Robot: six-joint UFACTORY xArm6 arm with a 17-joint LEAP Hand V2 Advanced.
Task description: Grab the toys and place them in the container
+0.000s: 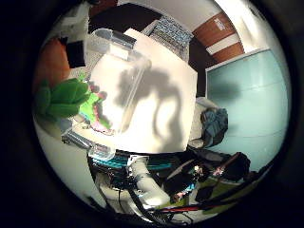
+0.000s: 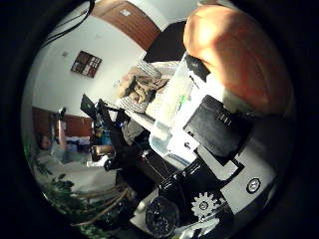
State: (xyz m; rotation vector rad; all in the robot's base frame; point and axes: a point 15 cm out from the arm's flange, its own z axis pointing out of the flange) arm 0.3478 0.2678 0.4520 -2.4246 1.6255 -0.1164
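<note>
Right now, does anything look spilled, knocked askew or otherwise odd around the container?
Nothing stands out. The clear container sits on the white table with a colourful toy inside; the green leafy top of the held orange toy is close beside it. No spill or damage shows.

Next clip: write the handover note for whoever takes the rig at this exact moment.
Hand: fingers curled round an orange plush toy, close to the palm.
Clear plastic container sits on the white table, below the hand.
The green leaves at the container's side are the top of the held orange toy.
Left: release the orange toy into the container.
</note>
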